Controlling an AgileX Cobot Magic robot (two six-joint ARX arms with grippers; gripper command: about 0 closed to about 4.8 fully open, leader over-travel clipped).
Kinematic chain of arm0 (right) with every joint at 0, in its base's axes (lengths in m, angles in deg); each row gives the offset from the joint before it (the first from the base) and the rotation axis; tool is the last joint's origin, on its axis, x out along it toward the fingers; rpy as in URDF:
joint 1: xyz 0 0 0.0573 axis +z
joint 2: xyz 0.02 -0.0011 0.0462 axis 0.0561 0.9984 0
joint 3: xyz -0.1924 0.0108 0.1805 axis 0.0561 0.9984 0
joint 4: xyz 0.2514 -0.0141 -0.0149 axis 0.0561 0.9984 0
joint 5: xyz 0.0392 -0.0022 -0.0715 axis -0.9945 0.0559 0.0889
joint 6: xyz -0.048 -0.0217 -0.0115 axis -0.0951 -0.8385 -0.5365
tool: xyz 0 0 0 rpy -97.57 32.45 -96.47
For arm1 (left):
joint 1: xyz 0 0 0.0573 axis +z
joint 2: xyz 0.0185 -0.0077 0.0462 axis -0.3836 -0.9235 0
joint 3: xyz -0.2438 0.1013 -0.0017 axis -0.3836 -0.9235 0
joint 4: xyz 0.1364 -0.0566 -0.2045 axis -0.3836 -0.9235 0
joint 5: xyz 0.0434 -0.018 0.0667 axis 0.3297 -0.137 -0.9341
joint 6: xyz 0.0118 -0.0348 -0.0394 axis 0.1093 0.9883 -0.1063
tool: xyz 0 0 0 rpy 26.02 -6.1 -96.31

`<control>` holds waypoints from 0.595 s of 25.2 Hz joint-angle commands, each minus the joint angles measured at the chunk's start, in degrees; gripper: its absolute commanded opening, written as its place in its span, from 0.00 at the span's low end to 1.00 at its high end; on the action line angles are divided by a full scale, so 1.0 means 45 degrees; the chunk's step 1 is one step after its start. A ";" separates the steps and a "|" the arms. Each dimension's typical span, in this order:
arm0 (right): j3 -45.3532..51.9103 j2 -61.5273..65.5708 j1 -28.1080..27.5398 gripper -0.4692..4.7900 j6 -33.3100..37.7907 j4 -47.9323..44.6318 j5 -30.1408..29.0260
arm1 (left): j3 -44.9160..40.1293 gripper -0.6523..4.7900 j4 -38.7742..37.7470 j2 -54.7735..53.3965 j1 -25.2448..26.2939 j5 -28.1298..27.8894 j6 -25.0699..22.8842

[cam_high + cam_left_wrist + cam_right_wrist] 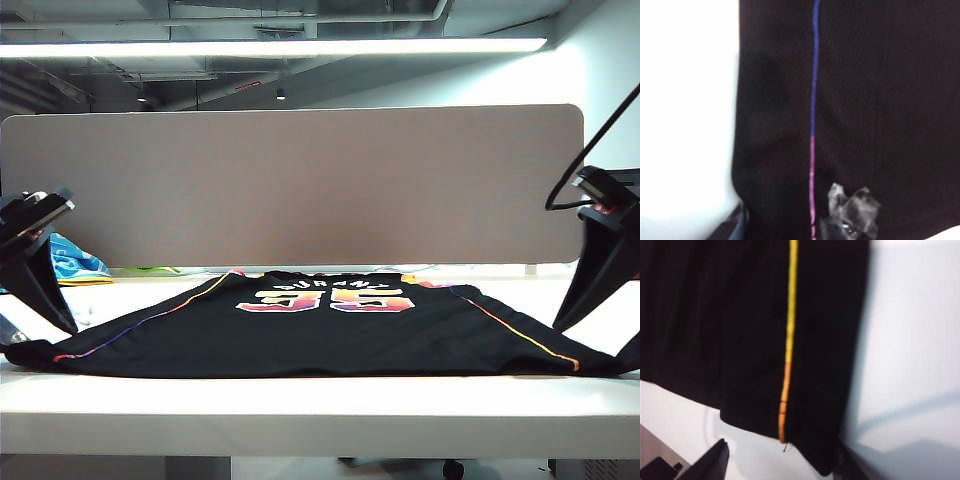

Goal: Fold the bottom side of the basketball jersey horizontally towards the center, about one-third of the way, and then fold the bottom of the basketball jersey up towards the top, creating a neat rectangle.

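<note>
The black basketball jersey [320,335] lies spread flat on the white table [320,410], its orange-yellow 35 facing up toward the back. Rainbow piping [814,125] runs down each side. My left gripper [790,226] is at the jersey's left bottom corner. It is open, with one finger [732,226] over bare table and the taped finger [850,217] over the cloth. My right gripper [782,465] is at the right bottom corner. It is open, and the corner with its orange piping [785,405] sits between the fingers [710,462].
A beige partition board [290,185] stands along the table's back. A light blue-and-white cloth with yellow trim [75,262] lies at the back left. The left arm [35,270] and right arm [600,265] flank the jersey. A black cable [590,140] hangs at the right.
</note>
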 commanded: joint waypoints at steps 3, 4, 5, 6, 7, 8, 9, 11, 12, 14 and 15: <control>-0.0005 0.0282 0.0568 0.63 0.0219 -0.0083 0.0563 | -0.0015 0.46 -0.0389 -0.0767 -0.0160 0.0005 -0.0117; -0.0005 0.0335 0.0597 0.63 0.0243 -0.0121 0.0573 | -0.0010 0.46 -0.0384 -0.0845 -0.0160 0.0010 -0.0117; -0.0005 0.0393 0.0602 0.63 0.0253 -0.0155 0.0573 | -0.0015 0.46 -0.0389 -0.0860 -0.0165 0.0005 -0.0117; -0.0005 0.0476 0.0602 0.63 0.0296 -0.0185 0.0583 | -0.0015 0.46 -0.0384 -0.0860 -0.0160 0.0005 -0.0121; -0.0005 0.0534 0.0597 0.63 0.0296 -0.0185 0.0665 | -0.0010 0.46 -0.0369 -0.0855 -0.0160 0.0005 -0.0117; -0.0005 0.0597 0.0597 0.63 0.0291 -0.0214 0.0719 | -0.0010 0.46 -0.0345 -0.0855 -0.0160 0.0005 -0.0117; -0.0005 0.0656 0.0597 0.63 0.0291 -0.0257 0.0729 | -0.0010 0.46 -0.0335 -0.0855 -0.0155 0.0010 -0.0112; -0.0005 0.0923 0.0602 0.61 0.0510 -0.0544 0.0714 | -0.0010 0.46 -0.0316 -0.0855 -0.0160 0.0063 -0.0117; -0.0005 0.1059 0.0602 0.60 0.0588 -0.0714 0.0714 | -0.0010 0.46 -0.0316 -0.0855 -0.0165 0.0068 -0.0112; -0.0005 0.1452 0.0602 0.60 0.0874 -0.1098 0.0699 | -0.0010 0.46 -0.0272 -0.0855 -0.0160 0.0053 -0.0117; -0.0005 0.1549 0.0602 0.59 0.0874 -0.1175 0.0695 | -0.0015 0.46 -0.0238 -0.0855 -0.0160 0.0053 -0.0117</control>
